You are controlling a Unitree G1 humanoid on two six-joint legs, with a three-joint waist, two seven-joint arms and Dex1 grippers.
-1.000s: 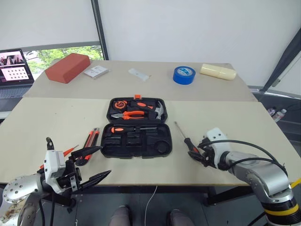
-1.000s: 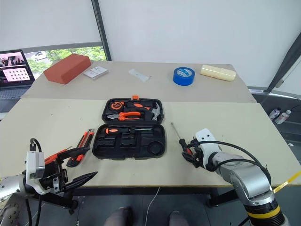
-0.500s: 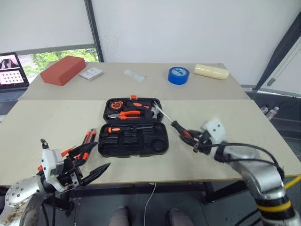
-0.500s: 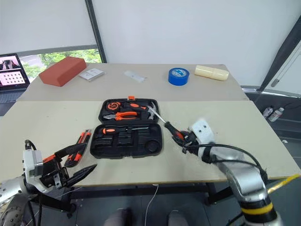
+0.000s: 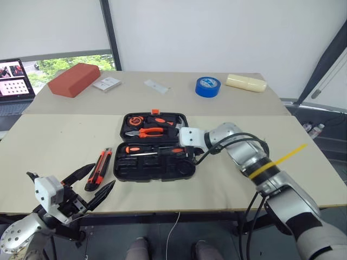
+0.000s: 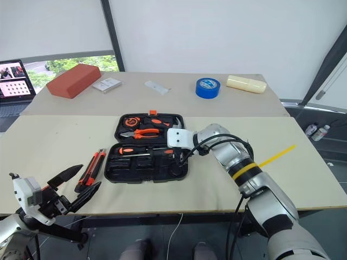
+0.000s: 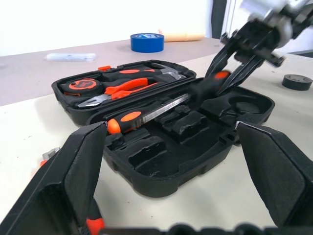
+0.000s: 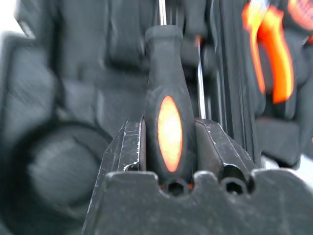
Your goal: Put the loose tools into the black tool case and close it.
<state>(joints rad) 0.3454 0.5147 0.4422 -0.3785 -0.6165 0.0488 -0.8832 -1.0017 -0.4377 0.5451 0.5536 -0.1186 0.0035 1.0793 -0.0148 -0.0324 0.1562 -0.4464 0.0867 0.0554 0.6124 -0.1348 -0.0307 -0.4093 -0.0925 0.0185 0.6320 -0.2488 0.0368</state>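
Observation:
The black tool case (image 5: 154, 165) lies open in the middle of the table. A short orange-handled screwdriver (image 5: 134, 149) sits in its near half. My right gripper (image 5: 183, 154) is over that half, shut on the handle of the long screwdriver (image 8: 167, 128). The long screwdriver's shaft (image 5: 147, 154) points left, low along the tray; I cannot tell whether it touches. The utility knife (image 5: 99, 166) lies on the table left of the case. My left gripper (image 5: 102, 175) hangs open at the table's front edge, close to the knife, with nothing between its fingers (image 7: 80, 166).
Orange pliers (image 5: 147, 130), a hammer and a tape measure fill the case's far half. At the back stand a red block (image 5: 74, 79), white packets (image 5: 111, 83), blue tape (image 5: 210, 85) and a cream bar (image 5: 246, 82). A laptop (image 5: 16, 81) stands far left.
My right gripper carried the long screwdriver from the table right of the case leftward over the case's near half, rolling its wrist. The left gripper stayed open near the front edge.

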